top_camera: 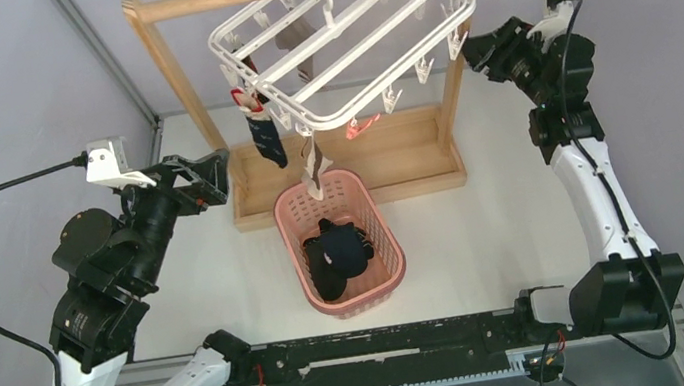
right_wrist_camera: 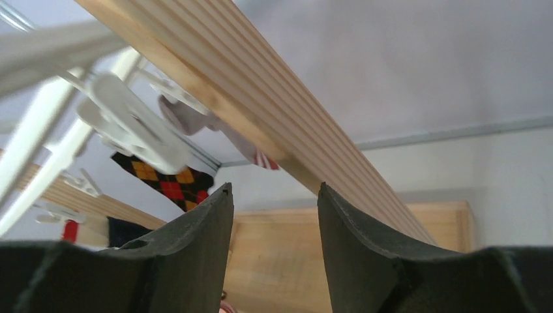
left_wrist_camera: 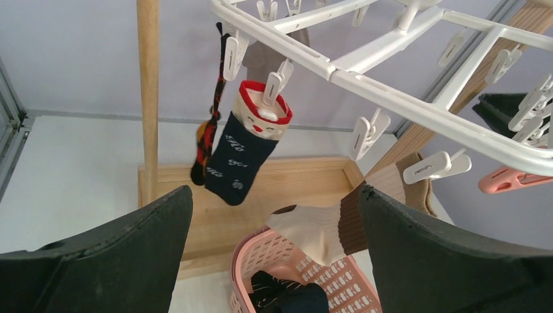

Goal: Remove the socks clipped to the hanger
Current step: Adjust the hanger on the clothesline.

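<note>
Since my L gripper [left_wrist_camera: 275, 194] gapes at the red-cuff sock [left_wrist_camera: 238, 156], I shd grab low & tug off clip [left_wrist_camera: 276, 83]; R gripper [right_wrist_camera: 275, 189] half-spread, empty.

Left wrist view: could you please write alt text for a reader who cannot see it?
A white hanger holds a dark sock with a red-white cuff by a clip, an argyle sock beside it. Lower, a brown-and-cream sock hangs above a pink basket, between the open black jaws.

The 2 arms stand raised, the left claw [left_wrist_camera: 274, 195] gaping wide, the right claw [right_wrist_camera: 274, 189] parted narrowly.
</note>
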Tool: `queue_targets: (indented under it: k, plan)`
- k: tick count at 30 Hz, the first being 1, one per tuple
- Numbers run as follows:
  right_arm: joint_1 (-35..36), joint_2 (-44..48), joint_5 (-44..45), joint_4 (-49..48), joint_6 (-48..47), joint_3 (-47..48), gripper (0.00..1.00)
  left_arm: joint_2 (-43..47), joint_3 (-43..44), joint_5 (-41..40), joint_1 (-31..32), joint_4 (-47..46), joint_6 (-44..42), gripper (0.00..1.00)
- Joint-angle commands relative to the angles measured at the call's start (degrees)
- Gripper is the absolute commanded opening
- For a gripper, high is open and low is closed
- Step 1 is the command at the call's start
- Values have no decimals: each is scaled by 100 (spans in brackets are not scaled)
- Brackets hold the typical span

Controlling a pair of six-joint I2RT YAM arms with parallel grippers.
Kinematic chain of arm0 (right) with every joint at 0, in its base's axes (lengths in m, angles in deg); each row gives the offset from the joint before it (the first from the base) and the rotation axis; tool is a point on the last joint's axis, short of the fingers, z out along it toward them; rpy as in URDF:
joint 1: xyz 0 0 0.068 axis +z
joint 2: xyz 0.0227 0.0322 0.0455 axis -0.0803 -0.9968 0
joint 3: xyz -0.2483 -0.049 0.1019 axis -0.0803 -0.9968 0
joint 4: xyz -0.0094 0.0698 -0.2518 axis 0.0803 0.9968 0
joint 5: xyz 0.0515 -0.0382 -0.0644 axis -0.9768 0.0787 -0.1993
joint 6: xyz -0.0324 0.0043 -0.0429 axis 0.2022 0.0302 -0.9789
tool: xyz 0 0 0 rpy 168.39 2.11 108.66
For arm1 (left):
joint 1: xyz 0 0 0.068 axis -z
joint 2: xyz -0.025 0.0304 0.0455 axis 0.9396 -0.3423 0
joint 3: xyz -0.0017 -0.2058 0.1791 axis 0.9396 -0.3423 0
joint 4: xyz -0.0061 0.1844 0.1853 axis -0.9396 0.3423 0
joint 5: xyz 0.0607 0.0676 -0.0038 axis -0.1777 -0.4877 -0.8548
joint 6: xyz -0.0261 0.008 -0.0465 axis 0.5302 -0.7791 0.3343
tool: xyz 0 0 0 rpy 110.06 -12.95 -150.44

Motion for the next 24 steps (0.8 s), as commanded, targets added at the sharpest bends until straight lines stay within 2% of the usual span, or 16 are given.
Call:
queue_targets:
  k: [1, 7, 13, 14, 16, 17, 24]
  plan:
    - [62, 605, 470, 460, -398, -364, 59, -34, -65, -26, 19, -148, -84, 100]
    - [1090, 1502, 1478, 1231, -1030, -1051, 66, -99, -168, 10, 17, -265, -69, 100]
    - [2165, 2349, 2314, 1594, -1373, -1667, 71, -66, -257, 13, 20, -319, -58, 100]
    - [2359, 2476, 2392, 1647, -1427, -1742, 74, -56, -266, 17, 14, -318, -58, 100]
    - [2778, 2675, 2721, 1730, -1485, -1871, 94, -44, -290, 25, 14, -333, -60, 100]
    - [2948, 2770, 2768, 1758, -1503, -1918, 99, -46, -302, 30, 20, -338, -52, 100]
    - [4368, 3127, 3393, 1778, -1654, -2097, 100, -10, -345, 39, 21, -359, -19, 100]
